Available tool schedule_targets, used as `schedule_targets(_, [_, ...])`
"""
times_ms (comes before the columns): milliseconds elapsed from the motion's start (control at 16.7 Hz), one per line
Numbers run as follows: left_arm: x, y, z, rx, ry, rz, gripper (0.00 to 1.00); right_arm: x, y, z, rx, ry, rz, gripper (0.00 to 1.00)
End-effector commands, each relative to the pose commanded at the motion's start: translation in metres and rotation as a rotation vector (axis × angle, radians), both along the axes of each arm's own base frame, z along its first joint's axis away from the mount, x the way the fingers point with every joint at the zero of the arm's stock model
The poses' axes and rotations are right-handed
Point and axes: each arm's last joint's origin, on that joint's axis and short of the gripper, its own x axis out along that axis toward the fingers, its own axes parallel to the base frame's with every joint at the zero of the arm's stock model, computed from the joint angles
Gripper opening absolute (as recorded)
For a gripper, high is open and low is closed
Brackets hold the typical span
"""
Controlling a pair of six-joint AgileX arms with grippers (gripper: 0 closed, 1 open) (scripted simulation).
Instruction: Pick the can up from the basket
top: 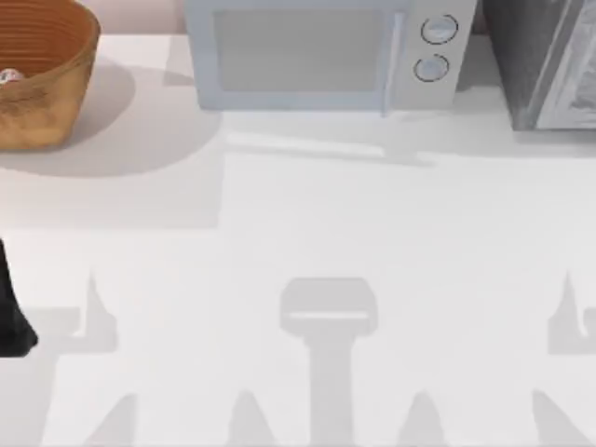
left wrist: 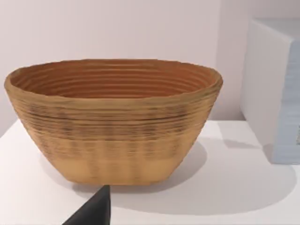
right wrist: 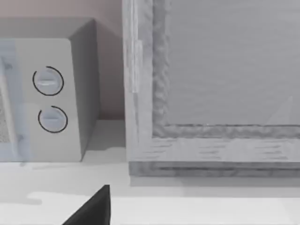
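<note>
The basket point(top: 42, 70) is a round orange-brown woven bowl at the table's far left corner, cut off by the top view's edge. Inside it, against that edge, a small white and red piece of the can point(top: 8, 76) shows. In the left wrist view the basket point(left wrist: 112, 122) stands upright straight ahead, and its wall hides the can. A black tip of my left gripper point(left wrist: 91, 211) sits low in that view, short of the basket. My left arm point(top: 11, 312) is at the table's near left edge. A black tip of my right gripper point(right wrist: 91, 208) points toward the appliances.
A grey microwave point(top: 326, 56) with two round knobs stands at the back centre, right of the basket. A larger grey cabinet point(top: 549, 60) fills the back right corner. The white tabletop point(top: 307, 223) spreads in front of them.
</note>
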Motion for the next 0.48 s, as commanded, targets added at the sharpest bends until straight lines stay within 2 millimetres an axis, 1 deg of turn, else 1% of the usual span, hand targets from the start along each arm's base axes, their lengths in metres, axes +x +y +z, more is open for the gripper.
schedule_targets(120, [0.000,0.000,0.000,0.000,0.000,0.000,1.00,0.000,0.000,0.000,0.000,0.000,0.000,1.00])
schedule_targets(240, [0.000,0.001,0.006,0.001,0.014,0.006,1.00,0.000,0.000,0.000,0.000,0.000,0.000,1.00])
schedule_targets(360, [0.001,0.002,0.020,0.003,0.046,0.015,1.00,0.000,0.000,0.000,0.000,0.000,0.000,1.00])
schedule_targets(480, [0.005,0.003,0.042,0.006,0.097,0.024,1.00,0.000,0.000,0.000,0.000,0.000,0.000,1.00])
